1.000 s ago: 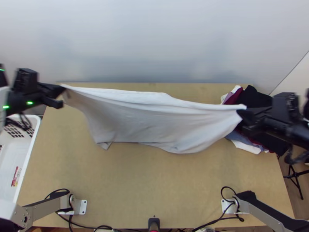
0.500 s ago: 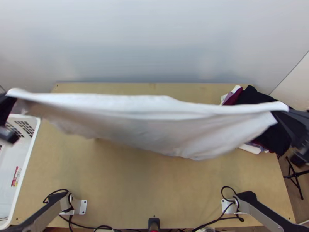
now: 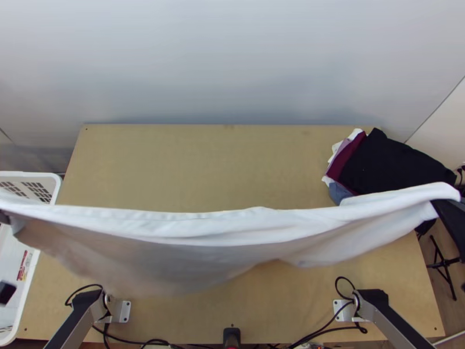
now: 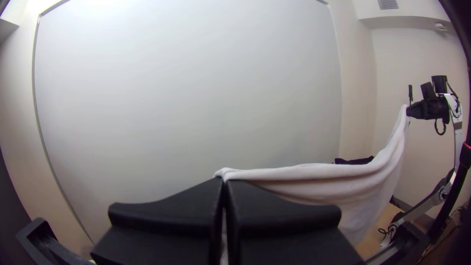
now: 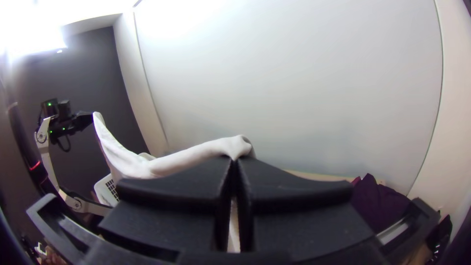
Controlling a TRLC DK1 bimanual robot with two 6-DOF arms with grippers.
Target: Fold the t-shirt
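The white t-shirt [image 3: 232, 227] hangs stretched in the air between both grippers, its upper edge sagging slightly and its lower part loose over the table. At the left edge of the top view, my left gripper [image 3: 4, 218] holds one end; in its wrist view the left gripper [image 4: 224, 182] is shut on a bit of the shirt [image 4: 314, 172]. My right gripper [image 3: 451, 220] is at the right edge with the other end. Seen from its own wrist, the right gripper [image 5: 234, 163] is shut on the shirt's corner [image 5: 206, 151].
A pile of dark, maroon and other clothes [image 3: 389, 163] lies at the table's far right. The white basket [image 3: 43, 232] stands beyond the left edge. Behind the wooden table [image 3: 203, 168] rises a pale wall. Cables run along the near edge by the arms' bases.
Both grippers have moved apart and toward the near edge, carrying the shirt. It hangs wider and nearer the arms' bases, uncovering the far part of the table.
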